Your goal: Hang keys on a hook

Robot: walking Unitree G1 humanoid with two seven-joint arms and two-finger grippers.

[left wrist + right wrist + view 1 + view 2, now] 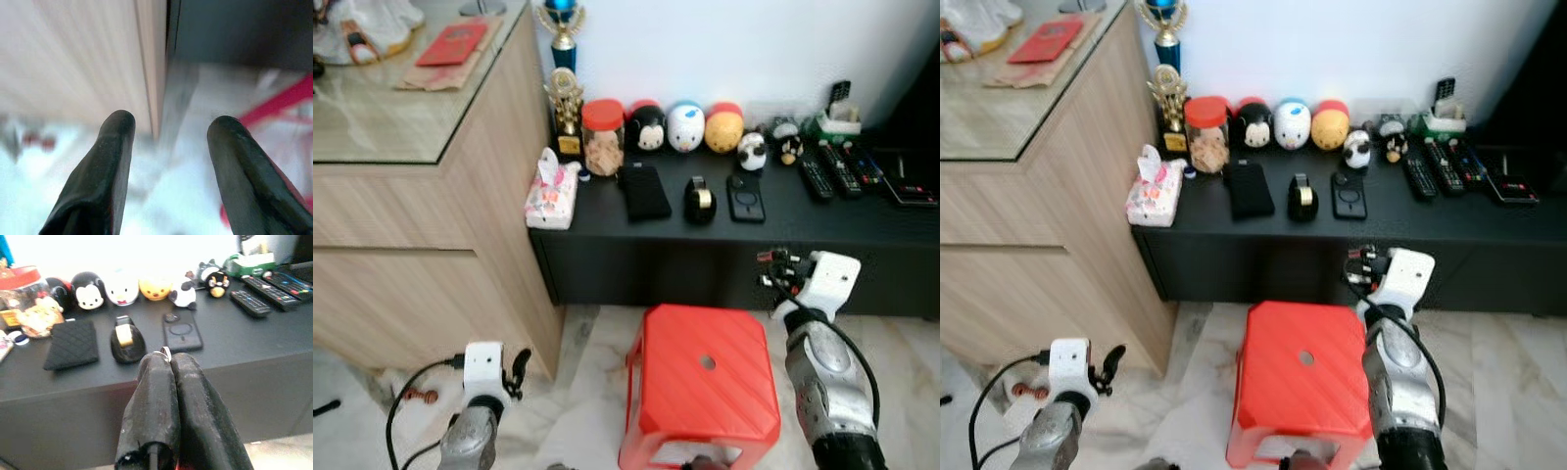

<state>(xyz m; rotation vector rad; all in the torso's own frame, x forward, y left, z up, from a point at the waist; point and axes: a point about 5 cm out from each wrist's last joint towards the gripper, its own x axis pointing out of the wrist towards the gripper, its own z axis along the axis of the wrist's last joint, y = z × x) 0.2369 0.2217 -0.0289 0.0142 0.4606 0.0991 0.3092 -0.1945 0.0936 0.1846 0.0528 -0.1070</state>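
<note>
Evidently the keys are in hand: the right gripper (166, 363) has its jaws pressed together on a metal key ring (165, 351), just short of the black worktop (862, 230) — no hook seen, so hanging remains. Beyond them, a red-lidded jar (603, 137) holds snacks. The left gripper (168, 142) is spread, moving.

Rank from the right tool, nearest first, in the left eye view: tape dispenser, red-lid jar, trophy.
From the right tool:
1. Tape dispenser, on the black shelf just ahead, to its left.
2. Red-lid jar, farther left, near the wall.
3. Trophy, farthest, back left corner.
</note>
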